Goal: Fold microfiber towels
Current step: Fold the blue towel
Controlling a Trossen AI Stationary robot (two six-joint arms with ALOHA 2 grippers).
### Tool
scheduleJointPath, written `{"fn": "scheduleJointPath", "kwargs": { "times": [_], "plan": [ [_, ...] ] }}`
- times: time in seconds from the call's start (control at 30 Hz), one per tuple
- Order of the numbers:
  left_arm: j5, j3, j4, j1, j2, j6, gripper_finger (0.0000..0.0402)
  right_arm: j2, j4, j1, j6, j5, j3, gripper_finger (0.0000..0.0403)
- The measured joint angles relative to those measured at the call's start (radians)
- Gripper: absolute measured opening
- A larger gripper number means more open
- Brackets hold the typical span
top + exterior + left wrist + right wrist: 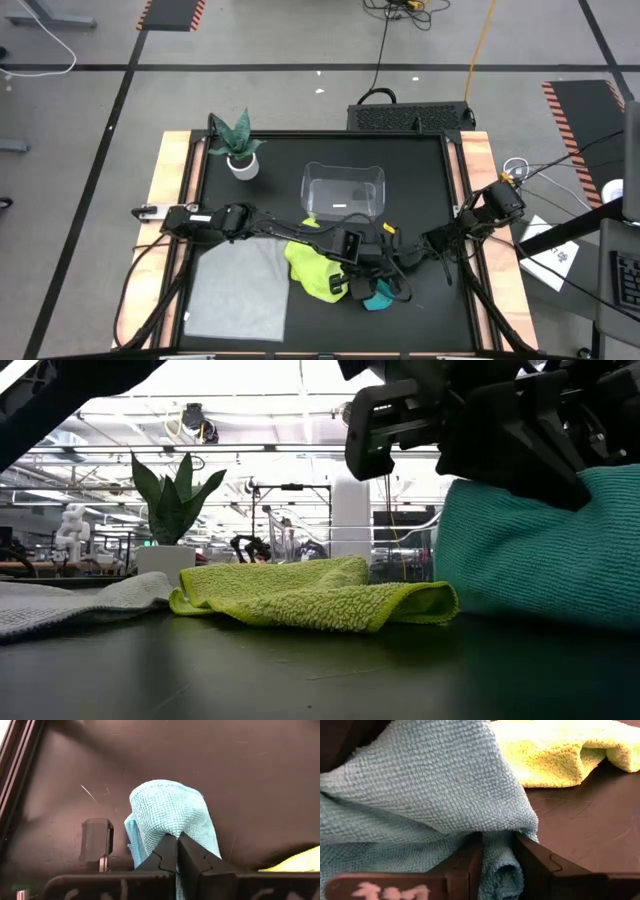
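Observation:
The teal towel (pixel 378 298) is bunched up near the table's front middle, between my two grippers. My left gripper (pixel 356 288) and my right gripper (pixel 394 286) are both shut on it. The low view shows it as a tall heap (pixel 540 550) under the dark grippers. The yellow-green towel (pixel 312 268) lies crumpled just left of it, resting on the table (pixel 310 595). The light grey towel (pixel 235 285) lies spread flat at the front left. My left gripper pinches a raised fold of the teal towel (pixel 170 829) between its two fingertips. The cloth bulges out past the fingertips in a rounded hump. The towel's lower part rests on the table (pixel 520 615). My right gripper holds a bunched, rolled fold of the teal towel (pixel 498 865) between its two fingers (pixel 532 862), several layers thick. More of the cloth drapes slack over the left finger (pixel 420 795).
A clear plastic bin (pixel 343 190) stands behind the towels at the table's middle. A potted plant (pixel 237 150) stands at the far left. The black mat (pixel 440 320) has bare room at the front right.

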Motion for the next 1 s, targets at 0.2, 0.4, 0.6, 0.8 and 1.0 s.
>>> {"fn": "scheduleJointPath", "kwargs": {
  "times": [0.2,0.4,0.6,0.8,1.0],
  "plan": [
    [0.044,0.000,0.001,0.015,0.000,-0.003,0.0016,-0.022,-0.006,0.009,-0.007,-0.006,-0.025,0.0105],
    [0.063,0.000,0.018,0.034,0.008,-0.012,0.0005,-0.105,-0.021,0.012,-0.016,-0.015,-0.068,0.0126],
    [0.066,-0.001,0.042,0.034,0.010,-0.024,0.0018,-0.164,-0.059,0.012,-0.035,-0.003,-0.091,0.0170],
    [0.073,-0.001,0.045,0.040,0.011,-0.034,0.0006,-0.222,-0.174,0.009,-0.043,0.055,-0.088,0.0209],
    [0.152,-0.001,0.045,0.054,0.011,-0.052,0.0004,-0.279,-0.284,0.008,-0.061,0.073,-0.071,0.0214]
  ]
}}
